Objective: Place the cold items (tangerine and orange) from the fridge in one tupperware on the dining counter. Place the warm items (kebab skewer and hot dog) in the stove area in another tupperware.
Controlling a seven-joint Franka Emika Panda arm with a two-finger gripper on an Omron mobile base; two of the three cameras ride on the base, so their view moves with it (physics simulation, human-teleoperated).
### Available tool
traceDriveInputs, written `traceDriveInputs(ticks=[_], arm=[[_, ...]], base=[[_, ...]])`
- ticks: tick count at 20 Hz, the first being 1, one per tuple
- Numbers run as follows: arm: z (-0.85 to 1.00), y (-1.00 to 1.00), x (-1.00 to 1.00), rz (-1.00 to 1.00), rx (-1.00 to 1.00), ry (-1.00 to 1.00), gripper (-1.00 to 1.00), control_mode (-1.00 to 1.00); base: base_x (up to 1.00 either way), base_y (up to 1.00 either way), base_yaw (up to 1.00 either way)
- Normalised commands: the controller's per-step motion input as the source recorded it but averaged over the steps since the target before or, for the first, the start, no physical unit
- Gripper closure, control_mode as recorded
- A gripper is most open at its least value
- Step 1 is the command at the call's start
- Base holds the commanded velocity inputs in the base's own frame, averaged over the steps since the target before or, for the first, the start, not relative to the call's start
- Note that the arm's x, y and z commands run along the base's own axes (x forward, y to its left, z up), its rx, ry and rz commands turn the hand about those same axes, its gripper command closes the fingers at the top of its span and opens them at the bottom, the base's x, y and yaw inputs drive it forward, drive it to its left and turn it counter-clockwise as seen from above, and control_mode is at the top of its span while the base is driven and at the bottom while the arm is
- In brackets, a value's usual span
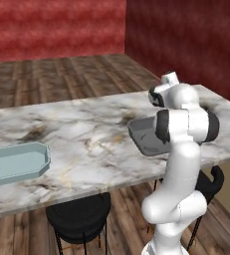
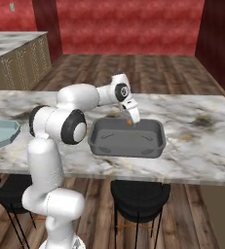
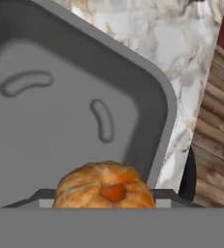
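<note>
The pincer (image 2: 131, 119) hangs low over the grey tupperware (image 2: 127, 137) on the marble dining counter (image 2: 196, 141), its fingers closed on a lumpy, browned warm item; in the hand view this item sits right at the bottom between the finger tips, its dimpled end facing the camera, with the bare grey floor of the tub spread out beyond it. Whether it is the kebab skewer or the hot dog I cannot tell from these pictures. In the right base view a speck of orange shows at the pincer's tip just above the middle of the tub's far rim, so the item looks to be held over the container and not yet let go. The tub's floor, as far as it shows, carries only two moulded ridges and no other food, so I judge this to be the first warm item arriving. Further along the counter, well apart to the arm's left, lies a pale blue tupperware (image 1: 17, 163), which also looks bare inside. By that reading, what remains is the release of this item, the fetching of the second warm item from the stove area, and the whole cold half: tangerine and orange from the fridge into the other tub.
</note>
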Motion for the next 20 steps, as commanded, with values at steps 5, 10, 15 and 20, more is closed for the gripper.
traceDriveInputs(ticks=[5,10,15,20], arm=[[-0.92,-0.15,0.58,0.2,0.03,-0.26,1.0,-1.0],[-0.57,-0.43,0.35,0.19,0.14,-0.29,1.0,-1.0],[-0.43,-0.28,0.69,0.15,0.04,0.17,1.0,-1.0],[-0.54,-0.12,0.69,0.07,0.0,0.34,1.0,-1.0]], base=[[0.0,0.0,0.0],[0.0,0.0,0.0],[0.0,0.0,0.0],[0.0,0.0,0.0]])
